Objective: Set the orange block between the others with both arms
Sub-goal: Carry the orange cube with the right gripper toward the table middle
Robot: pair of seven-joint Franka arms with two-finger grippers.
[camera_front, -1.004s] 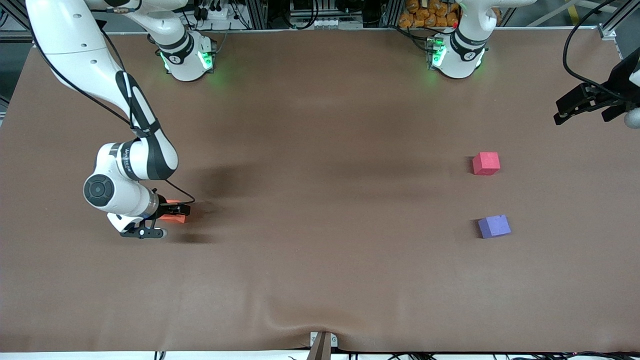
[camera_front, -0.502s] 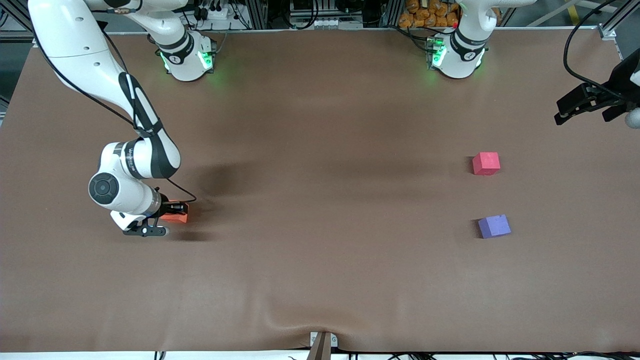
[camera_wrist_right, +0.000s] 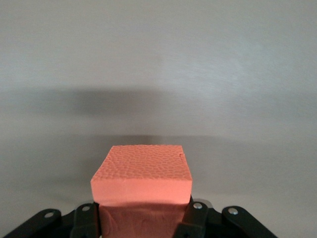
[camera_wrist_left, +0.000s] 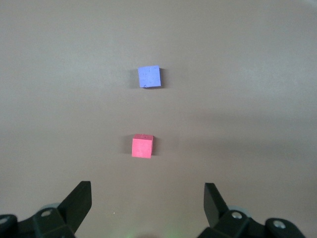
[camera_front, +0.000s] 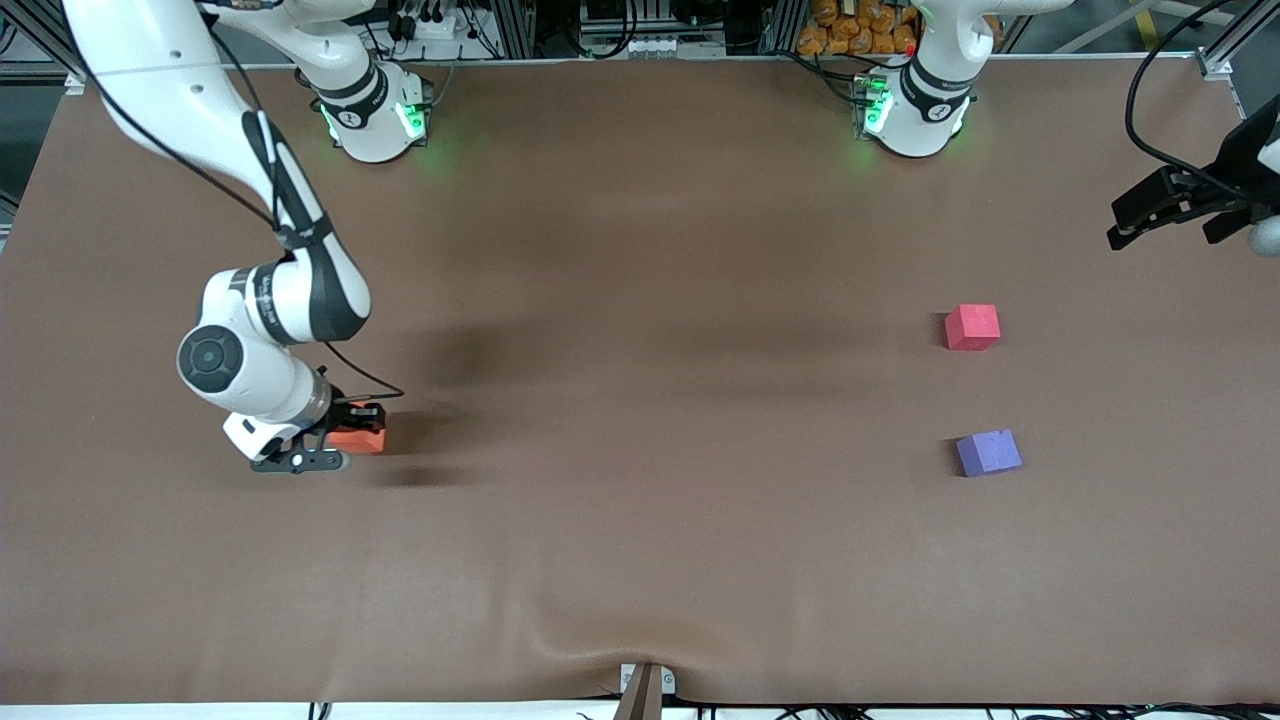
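My right gripper (camera_front: 352, 428) is shut on the orange block (camera_front: 362, 437), low over the brown table at the right arm's end. In the right wrist view the orange block (camera_wrist_right: 142, 173) sits squeezed between the two black fingers (camera_wrist_right: 193, 217) of the right gripper (camera_wrist_right: 141, 220). The red-pink cube (camera_front: 972, 327) and the purple-blue cube (camera_front: 988, 452) rest apart toward the left arm's end, the purple-blue one nearer the front camera. My left gripper (camera_front: 1165, 225) waits open in the air past them. From the left gripper (camera_wrist_left: 146, 192) I see the red-pink cube (camera_wrist_left: 142, 146) and the purple-blue cube (camera_wrist_left: 149, 77).
A brown cloth (camera_front: 640, 400) covers the whole table, with a wrinkle and a small clamp (camera_front: 645, 688) at its front edge. The two arm bases (camera_front: 375, 120) stand along the back edge. A black cable (camera_front: 1140, 110) hangs to the left wrist.
The right gripper's fingers closed on the orange block, and hand and block shifted a little toward the left arm's end. The left arm and both other cubes stayed put.
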